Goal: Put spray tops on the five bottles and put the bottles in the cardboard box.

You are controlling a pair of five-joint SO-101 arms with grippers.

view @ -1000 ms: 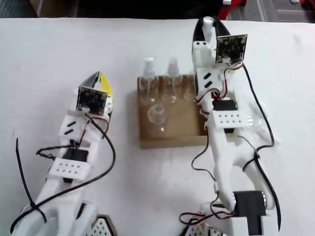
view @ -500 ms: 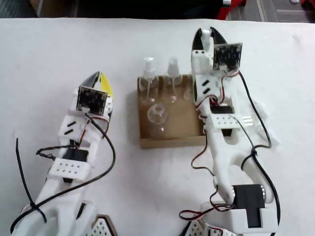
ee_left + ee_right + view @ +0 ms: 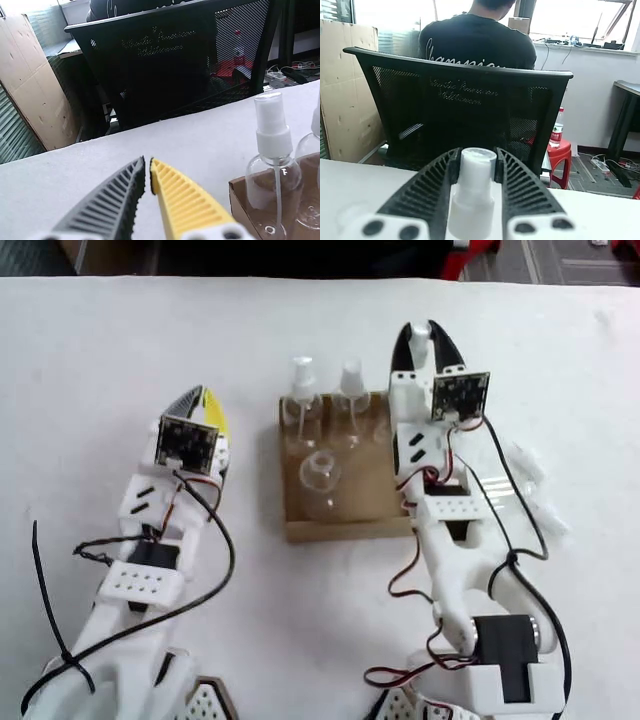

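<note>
I have the white table (image 3: 120,340) under both arms and one box (image 3: 345,528) lying between the two grippers.

My right gripper (image 3: 427,342) is closed. Its fingers (image 3: 525,190) form a V, and one spray top (image 3: 472,185) stands upright between them, held by both. The gripper hides whatever is under that top. In the high view these fingers sit by the box's far right corner.

My left gripper (image 3: 147,165) is clenched on nothing, its grey and yellow tips all but touching. It sits over bare table, well to the side of the box.

I count four bottles (image 3: 302,410) in the box. Two with tops stand side by side along the far wall, between the two sets of fingers. One open bottle (image 3: 320,475) sits behind them, nearer the arm bases, and another is partly hidden by the right gripper.

That makes five spray tops: two on bottles, one between the right fingers and two lying on the table at the right.
</note>
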